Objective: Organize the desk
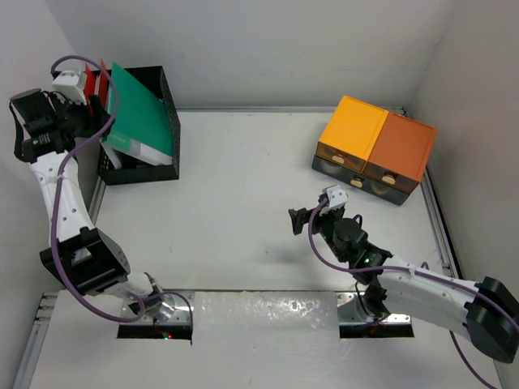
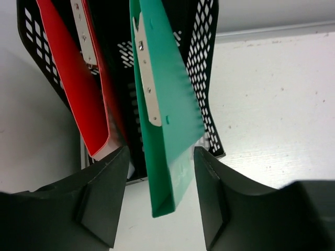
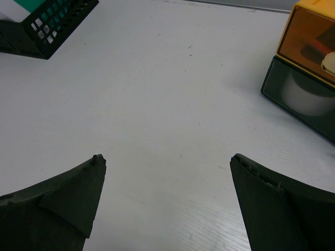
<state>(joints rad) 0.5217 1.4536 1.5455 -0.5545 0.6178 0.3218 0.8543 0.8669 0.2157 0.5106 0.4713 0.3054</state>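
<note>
The left pincer [image 2: 160, 157] stands partly open astride the lower corner of the flat green plastic folder [image 2: 167, 99], gripping nothing. That folder leans in the black mesh file rack [image 2: 208, 68] at the far left corner of the flat white desk [image 2: 277, 104]. A nudge could tip it out. The right pincer [image 3: 167, 157] hangs wide open, empty.

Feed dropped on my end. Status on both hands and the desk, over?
Left hand open at the rack, straddling green folder. Right hand open, empty, above bare desk. Nothing in the way.
</note>
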